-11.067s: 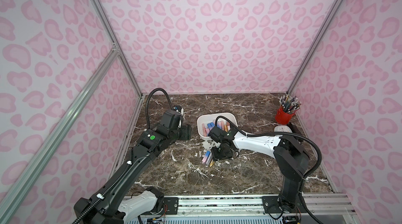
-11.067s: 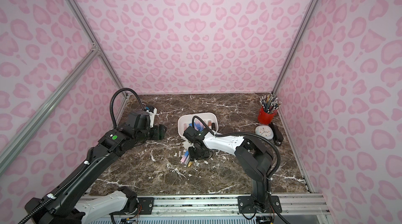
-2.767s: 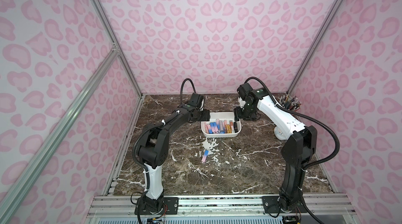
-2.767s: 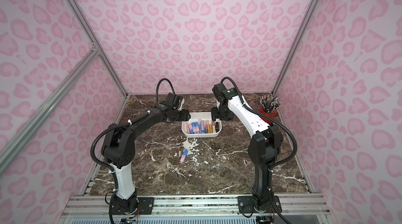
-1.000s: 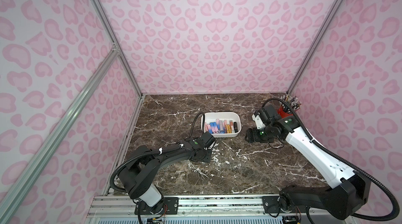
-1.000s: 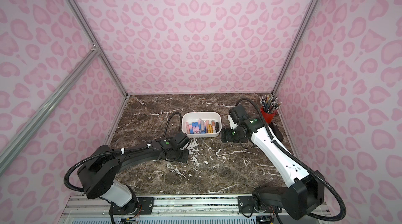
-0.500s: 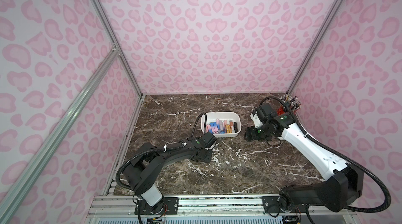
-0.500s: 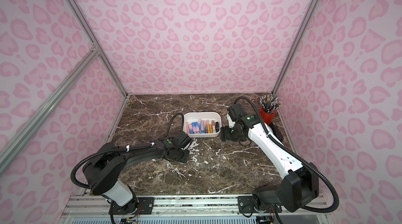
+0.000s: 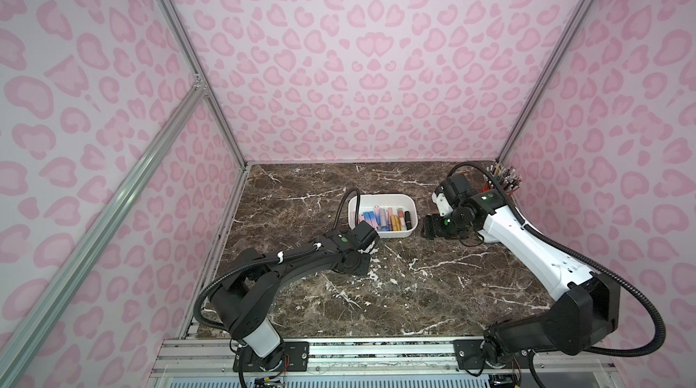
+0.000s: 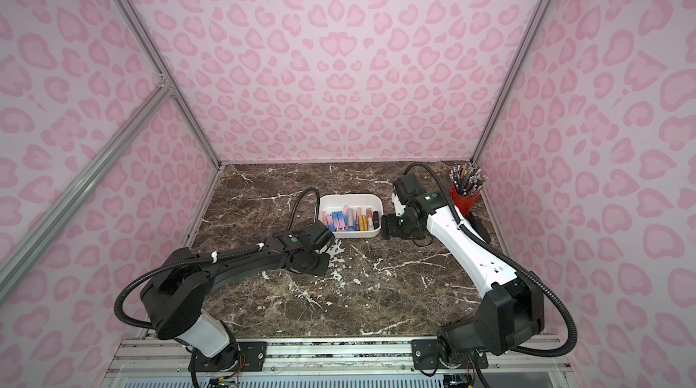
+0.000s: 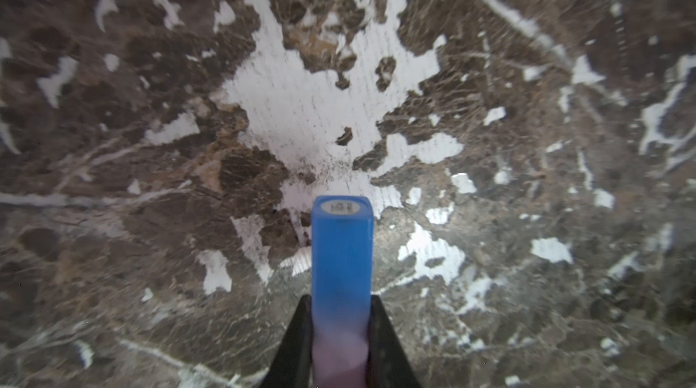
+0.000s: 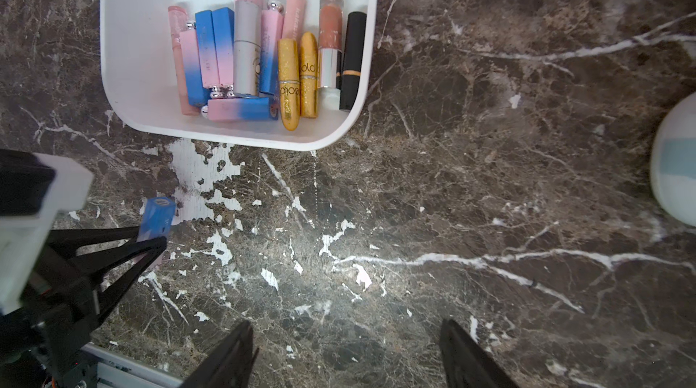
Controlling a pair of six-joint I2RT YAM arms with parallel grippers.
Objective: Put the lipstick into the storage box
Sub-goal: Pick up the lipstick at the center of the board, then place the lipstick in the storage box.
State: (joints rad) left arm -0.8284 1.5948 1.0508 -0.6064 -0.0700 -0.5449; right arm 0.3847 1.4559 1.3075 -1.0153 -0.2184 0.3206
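The left end effector [image 11: 341, 297] is clenched on the blue-and-pink lipstick [image 11: 342, 246], held low at the marble counter [image 11: 527, 179]. The lipstick is outside the white storage box [image 12: 128, 77], near its wall at about 7 o'clock. The right end effector [image 12: 347, 324], jaws spread and empty, stands at 3 o'clock of the storage box.

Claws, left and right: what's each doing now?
Left claw: shut on the blue-to-pink square plastic lipstick tube.
Right claw: open, holding nothing.
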